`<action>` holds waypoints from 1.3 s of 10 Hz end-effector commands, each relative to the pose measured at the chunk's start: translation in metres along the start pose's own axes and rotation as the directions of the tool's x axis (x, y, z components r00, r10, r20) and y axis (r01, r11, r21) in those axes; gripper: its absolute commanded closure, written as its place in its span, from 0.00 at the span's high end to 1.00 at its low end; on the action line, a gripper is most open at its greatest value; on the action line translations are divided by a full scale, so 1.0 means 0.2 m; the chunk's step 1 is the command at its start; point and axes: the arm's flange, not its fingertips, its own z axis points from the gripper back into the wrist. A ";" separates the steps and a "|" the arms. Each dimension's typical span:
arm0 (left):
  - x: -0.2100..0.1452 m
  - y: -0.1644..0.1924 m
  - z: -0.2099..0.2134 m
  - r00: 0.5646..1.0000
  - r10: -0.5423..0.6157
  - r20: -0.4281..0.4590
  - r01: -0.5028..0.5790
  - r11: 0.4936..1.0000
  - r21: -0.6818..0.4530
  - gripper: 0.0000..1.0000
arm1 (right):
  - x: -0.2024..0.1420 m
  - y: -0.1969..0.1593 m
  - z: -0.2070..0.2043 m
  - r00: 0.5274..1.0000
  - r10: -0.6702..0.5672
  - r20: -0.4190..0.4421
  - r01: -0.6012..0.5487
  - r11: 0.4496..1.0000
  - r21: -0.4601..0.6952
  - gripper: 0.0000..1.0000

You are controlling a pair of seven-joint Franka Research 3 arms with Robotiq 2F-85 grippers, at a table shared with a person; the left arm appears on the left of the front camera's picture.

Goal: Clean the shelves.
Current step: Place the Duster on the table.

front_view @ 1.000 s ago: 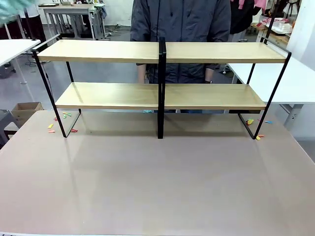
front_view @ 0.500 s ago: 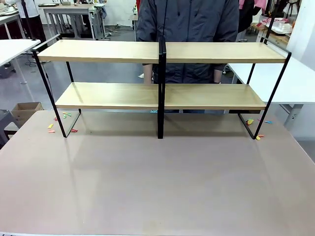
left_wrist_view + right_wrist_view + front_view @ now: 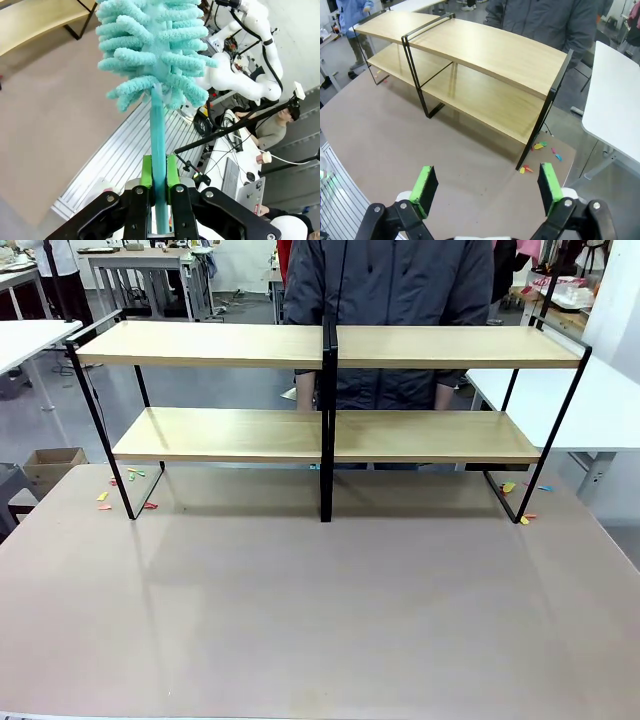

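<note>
The shelves [image 3: 220,344] stand across the far half of the brown table, two light-wood boards in a thin black frame with a black centre post; both boards look bare. The right wrist view shows the shelves [image 3: 485,50] from the side, ahead of my right gripper [image 3: 485,185], which is open with nothing between its green pads. My left gripper [image 3: 159,172] is shut on the teal handle of a fluffy turquoise duster [image 3: 152,45], whose head sticks up in front of the camera. A corner of the shelves [image 3: 35,17] shows at the upper left there.
A person in a dark jacket [image 3: 390,280] stands behind the shelves. Small coloured scraps [image 3: 125,490] lie by the left foot of the rack and more scraps [image 3: 520,502] by the right foot. White tables [image 3: 610,400] flank the sides; a cardboard box [image 3: 50,465] sits on the floor.
The person behind the shelves has shifted slightly to the right. Nothing on the table or the shelves has moved.
</note>
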 end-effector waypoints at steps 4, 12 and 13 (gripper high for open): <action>-0.01 -0.01 0.02 1.000 -0.026 0.011 0.026 1.000 -0.014 0.12 | 0.00 -0.01 0.00 1.000 -0.001 0.001 0.001 1.000 -0.003 1.00; -0.19 0.47 -0.62 0.749 -0.118 -0.652 -0.170 0.917 -0.361 0.12 | -0.53 0.50 -0.65 0.678 -0.463 -0.571 0.710 0.615 0.343 1.00; -0.22 0.56 -0.76 0.701 -0.113 -0.705 -0.238 0.894 -0.380 0.12 | -0.64 0.59 -0.74 0.559 -0.526 -0.641 0.811 0.508 0.290 1.00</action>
